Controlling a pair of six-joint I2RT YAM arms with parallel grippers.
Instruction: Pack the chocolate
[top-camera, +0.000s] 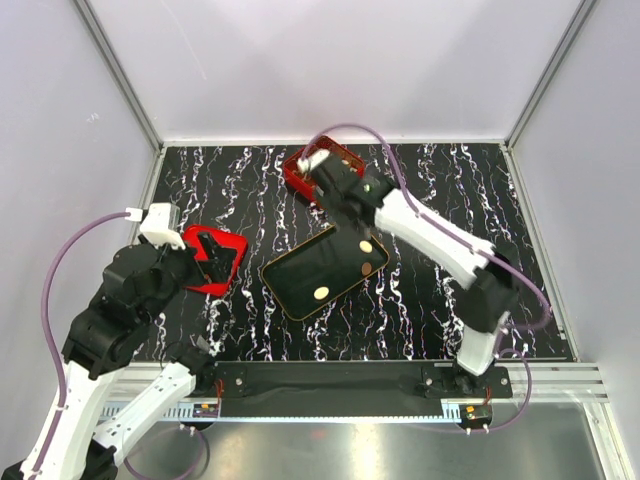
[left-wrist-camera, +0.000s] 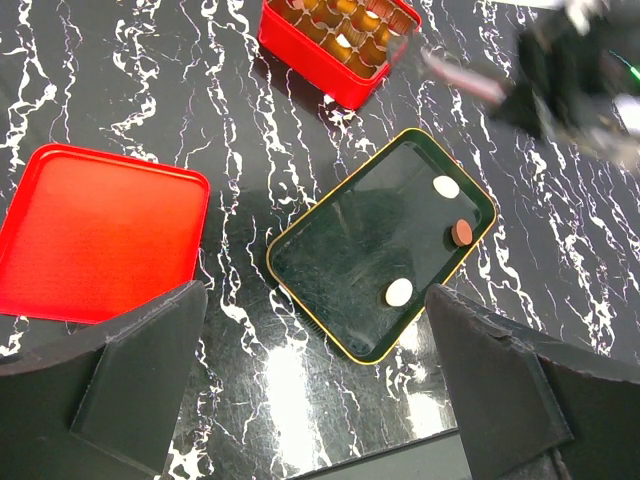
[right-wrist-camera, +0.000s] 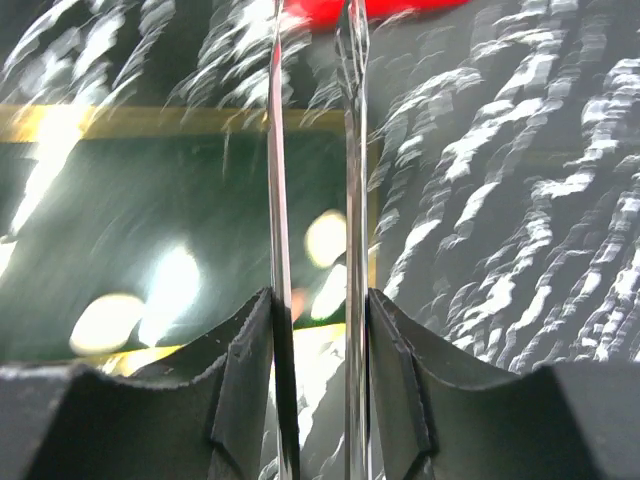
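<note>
Your left gripper (left-wrist-camera: 315, 400) hovers over the red lid (left-wrist-camera: 100, 235), left of the black tray (left-wrist-camera: 330, 290), jaws wide apart and empty. Three chocolates (left-wrist-camera: 399, 292) lie loose in the tray; more sit in the red box (left-wrist-camera: 335, 35) beyond it. Your right gripper (right-wrist-camera: 312, 300) is blurred above the tray's edge, jaws narrowly parted, apparently empty. You're likely mid-transfer: next, fetch another piece.

top external looks down at a slant from above; both wrist views look past their own fingers, sharing the black tray (left-wrist-camera: 330, 262).
</note>
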